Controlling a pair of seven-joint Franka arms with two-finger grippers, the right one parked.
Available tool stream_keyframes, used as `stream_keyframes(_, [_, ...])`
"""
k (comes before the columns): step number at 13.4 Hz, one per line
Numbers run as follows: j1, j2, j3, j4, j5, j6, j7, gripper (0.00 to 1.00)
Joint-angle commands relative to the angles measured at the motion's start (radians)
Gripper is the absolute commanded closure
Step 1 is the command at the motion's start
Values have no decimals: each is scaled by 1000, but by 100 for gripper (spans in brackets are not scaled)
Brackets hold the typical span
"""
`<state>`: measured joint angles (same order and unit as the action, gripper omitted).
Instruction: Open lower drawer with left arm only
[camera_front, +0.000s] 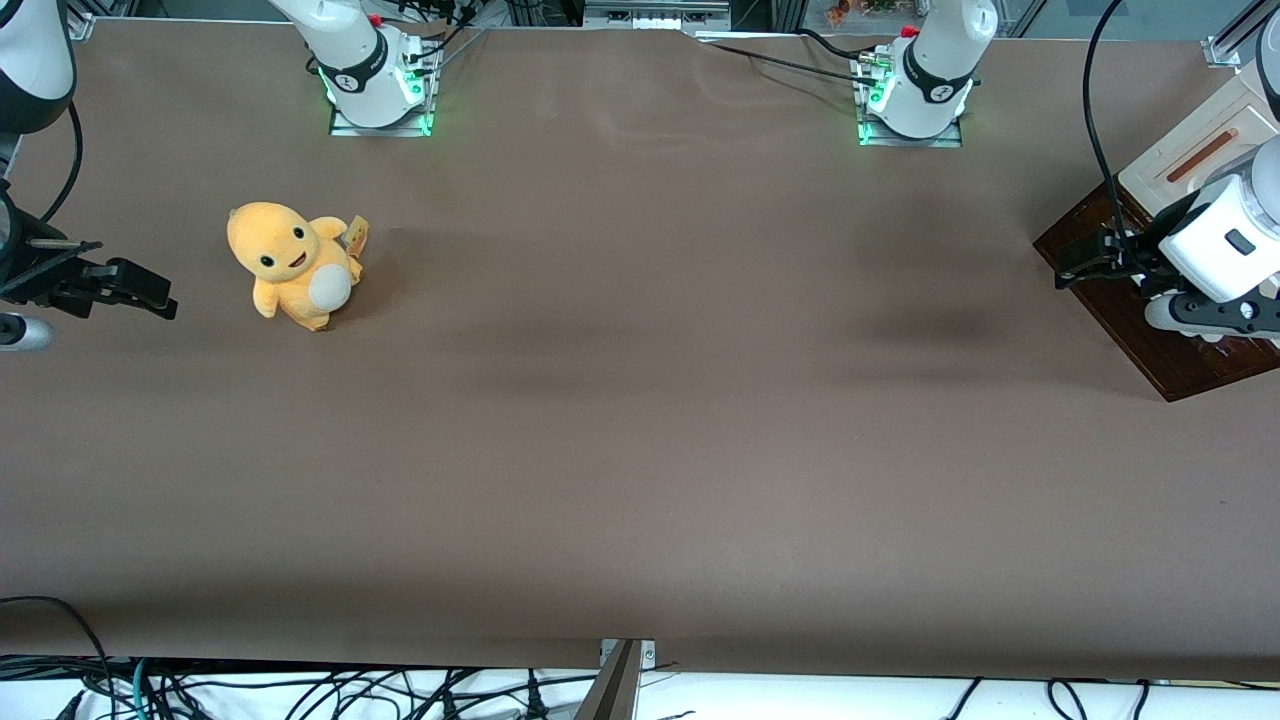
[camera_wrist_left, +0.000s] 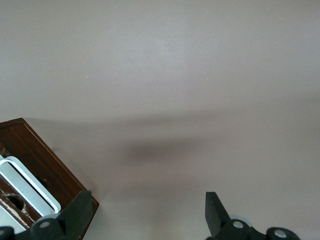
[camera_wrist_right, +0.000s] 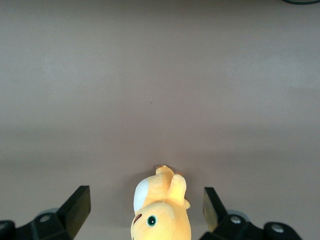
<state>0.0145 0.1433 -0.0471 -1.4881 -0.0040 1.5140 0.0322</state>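
Lower drawer (camera_front: 1150, 340): dark brown wood w/ white bar handle (camera_wrist_left: 27, 186), at the working arm's end of the table; looks shut, though partly hidden. Left arm (camera_front: 1225, 235), white, over it; its black gripper (camera_front: 1085, 262), fingers spread wide, hangs at drawer's corner.

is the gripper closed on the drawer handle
No, the gripper is open with bare table between its fingers, and the white handle of the lower drawer sits beside one finger.

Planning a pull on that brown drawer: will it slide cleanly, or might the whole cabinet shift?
The lower drawer looks rigid wood, so no flexing. The cabinet seems small and unanchored, so it may drag along. The open gripper hovers at its corner, off the white handle; an off-centre pull might twist it.
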Motion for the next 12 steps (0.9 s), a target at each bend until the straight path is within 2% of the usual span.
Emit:
stream_keyframes(1, [-1, -21, 1, -21, 15, 12, 28, 0])
stream_keyframes(12, [1, -19, 4, -20, 12, 11, 17, 0])
